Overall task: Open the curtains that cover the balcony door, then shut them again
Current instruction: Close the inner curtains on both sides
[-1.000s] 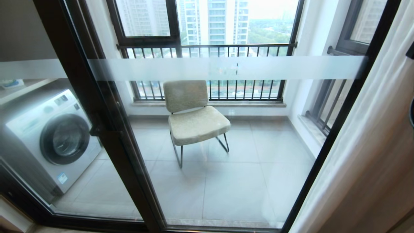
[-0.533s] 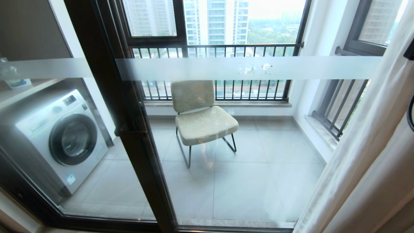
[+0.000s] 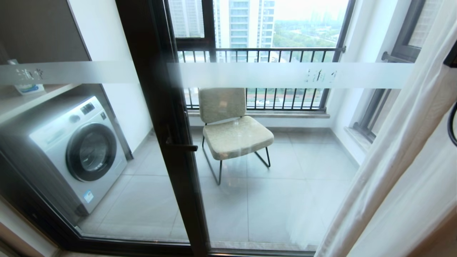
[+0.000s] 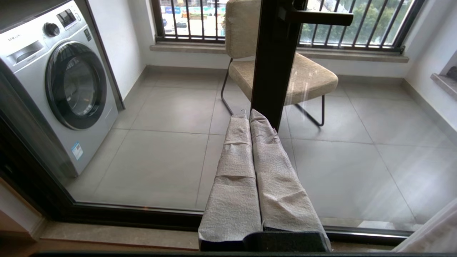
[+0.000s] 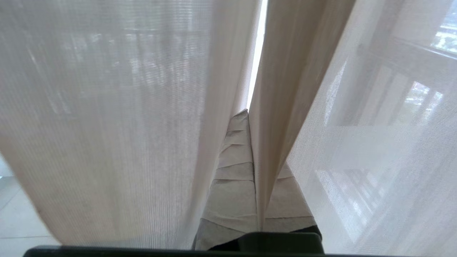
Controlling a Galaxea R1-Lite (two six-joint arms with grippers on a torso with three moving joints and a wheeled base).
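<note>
The curtains point(image 3: 396, 160) hang at the right of the head view as a sheer white panel across the right edge of the balcony door point(image 3: 160, 89). The door's glass carries a frosted band point(image 3: 285, 75) and a dark handle point(image 3: 182, 146). In the right wrist view my right gripper point(image 5: 251, 117) is shut on a fold of the sheer curtains point(image 5: 107, 125), which drape on both sides of its padded fingers point(image 5: 235, 157). My left gripper point(image 4: 249, 113) is shut with nothing in it, and points at the door's dark middle frame point(image 4: 275, 64). Neither gripper shows in the head view.
Behind the glass are a washing machine point(image 3: 80, 150) on the left, a beige chair point(image 3: 232, 132) in the middle, and a barred window point(image 3: 257, 53) at the back. The door's dark bottom track point(image 4: 107, 210) runs along the floor just ahead of me.
The whole head view has shifted: door frame, chair and washer sit further right, so the camera has moved left. The curtain kept its place in the picture and now covers the door's right frame.
</note>
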